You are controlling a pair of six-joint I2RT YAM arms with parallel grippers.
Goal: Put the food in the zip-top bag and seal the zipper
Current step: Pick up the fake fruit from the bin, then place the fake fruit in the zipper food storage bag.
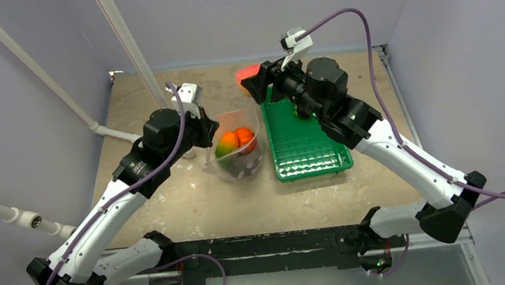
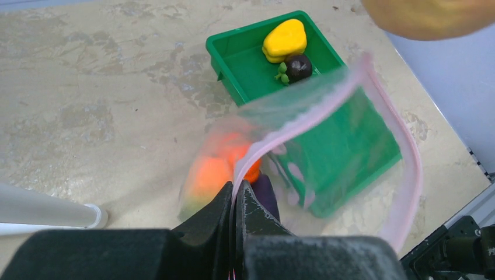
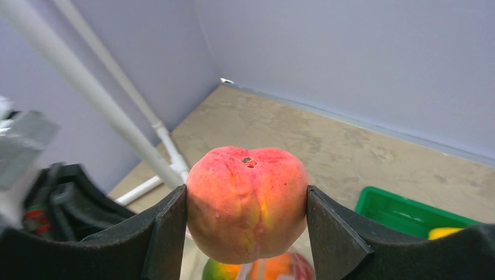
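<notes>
The clear zip-top bag (image 1: 240, 154) stands open beside the green tray (image 1: 303, 148), with an orange and green fruit (image 1: 227, 143) and an orange-red fruit (image 1: 245, 137) inside. My left gripper (image 2: 236, 192) is shut on the bag's pinkish zipper (image 2: 303, 116) and holds the mouth up. My right gripper (image 3: 246, 204) is shut on a red-orange peach (image 3: 248, 198), held in the air above and behind the bag, seen also in the top view (image 1: 248, 72). A yellow fruit (image 2: 285, 39) and a dark purple fruit (image 2: 297, 67) lie in the tray.
White pipes (image 1: 53, 92) run along the left side and back. Walls close the table on three sides. The tray's near end (image 1: 312, 168) holds nothing.
</notes>
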